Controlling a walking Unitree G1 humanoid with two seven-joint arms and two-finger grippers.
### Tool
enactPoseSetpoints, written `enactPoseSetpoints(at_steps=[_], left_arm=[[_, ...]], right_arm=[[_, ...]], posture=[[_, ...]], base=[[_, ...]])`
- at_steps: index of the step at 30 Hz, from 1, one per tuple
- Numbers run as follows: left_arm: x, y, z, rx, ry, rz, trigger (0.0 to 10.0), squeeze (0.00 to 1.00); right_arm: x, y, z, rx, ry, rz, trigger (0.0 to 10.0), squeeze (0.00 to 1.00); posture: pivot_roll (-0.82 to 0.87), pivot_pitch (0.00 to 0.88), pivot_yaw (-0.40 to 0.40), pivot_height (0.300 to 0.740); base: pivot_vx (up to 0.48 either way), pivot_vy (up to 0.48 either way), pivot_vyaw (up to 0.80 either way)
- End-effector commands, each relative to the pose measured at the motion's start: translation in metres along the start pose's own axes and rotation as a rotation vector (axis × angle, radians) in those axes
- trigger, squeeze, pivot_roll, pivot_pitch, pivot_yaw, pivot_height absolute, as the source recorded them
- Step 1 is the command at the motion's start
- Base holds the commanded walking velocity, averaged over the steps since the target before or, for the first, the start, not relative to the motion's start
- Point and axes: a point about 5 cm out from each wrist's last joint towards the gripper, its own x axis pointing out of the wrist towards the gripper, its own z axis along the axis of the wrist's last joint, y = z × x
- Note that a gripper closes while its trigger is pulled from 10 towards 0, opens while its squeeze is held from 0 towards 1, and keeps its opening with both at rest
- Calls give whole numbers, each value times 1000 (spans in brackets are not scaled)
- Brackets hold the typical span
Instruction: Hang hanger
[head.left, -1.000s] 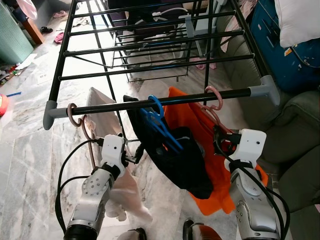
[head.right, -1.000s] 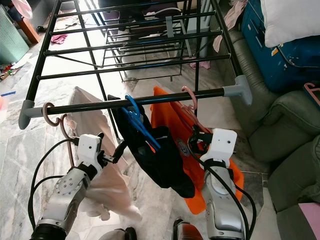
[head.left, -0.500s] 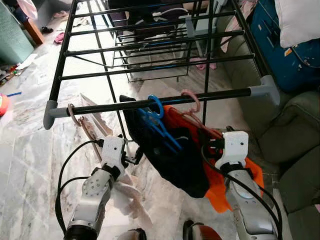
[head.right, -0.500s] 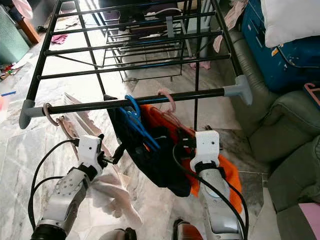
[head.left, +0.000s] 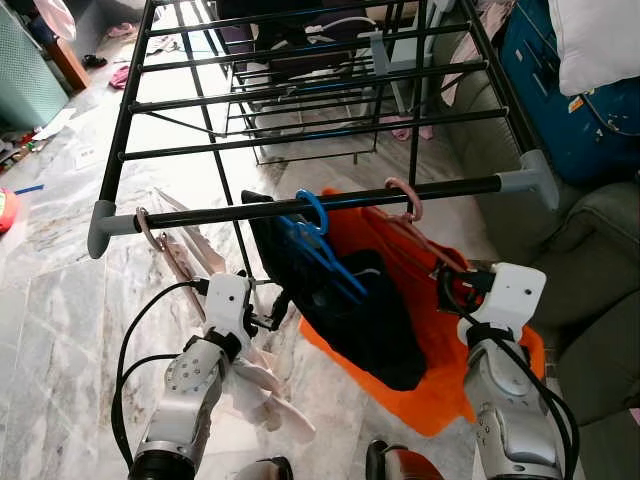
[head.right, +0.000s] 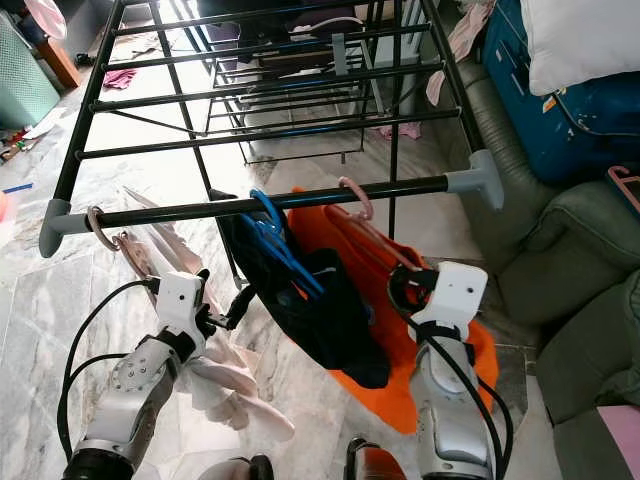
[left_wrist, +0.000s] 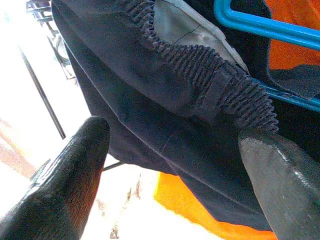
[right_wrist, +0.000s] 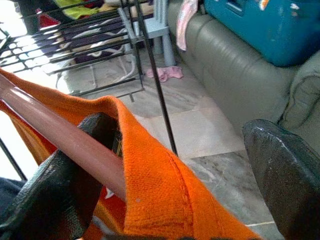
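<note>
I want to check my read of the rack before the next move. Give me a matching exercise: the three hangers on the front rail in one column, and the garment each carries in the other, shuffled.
Hangers:
1. blue hanger
2. pink hanger at the rail's left end
3. pink hanger right of the blue one

Garments:
A. orange garment
B. pale cream garment
C. dark navy garment

Pairs: 1-C, 2-B, 3-A. All three hooks sit on the front rail.
</note>
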Motion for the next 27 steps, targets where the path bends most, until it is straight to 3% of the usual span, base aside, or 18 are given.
enactPoseSetpoints(at_steps=[1,14,18,19,20,21,22,26,27], left_arm=[[-3,4,-5,-5,22,6,10000,0],[-3,6,-6,2,27,1,10000,0],[-2,7,-6,4,30,-1,10000,0],[-2,7,-6,4,30,-1,10000,0],[-2,7,-6,4,30,-1,10000,0],[-2,7,-7,4,30,-1,10000,0],[-2,7,-7,3,31,-1,10000,0],[-3,7,-8,2,33,0,10000,0],[-3,7,-9,2,35,1,10000,0]], right_arm=[[0,0,0,26,5,-15,10000,0],[1,-20,0,123,13,-163,10000,0],[1,-20,-2,141,22,-152,10000,0],[1,-18,-2,140,19,-135,10000,220],[0,-16,-1,140,17,-124,10000,220],[0,-15,-1,139,15,-110,10000,565],[0,-12,-1,139,13,-91,10000,984],[-3,-3,-2,121,15,-8,10000,1000],[-4,-2,-3,117,19,2,9569,937]], posture=[[-100,181,100,740],[-101,179,106,740],[-101,177,106,740],[-101,176,105,740],[-101,176,105,740],[-101,176,105,740],[-101,176,105,740],[-101,176,103,740],[-101,176,103,740]], base=[[0,0,0],[0,0,0],[0,0,0],[0,0,0],[0,0,0],[0,0,0],[0,0,0],[0,0,0],[0,0,0]])
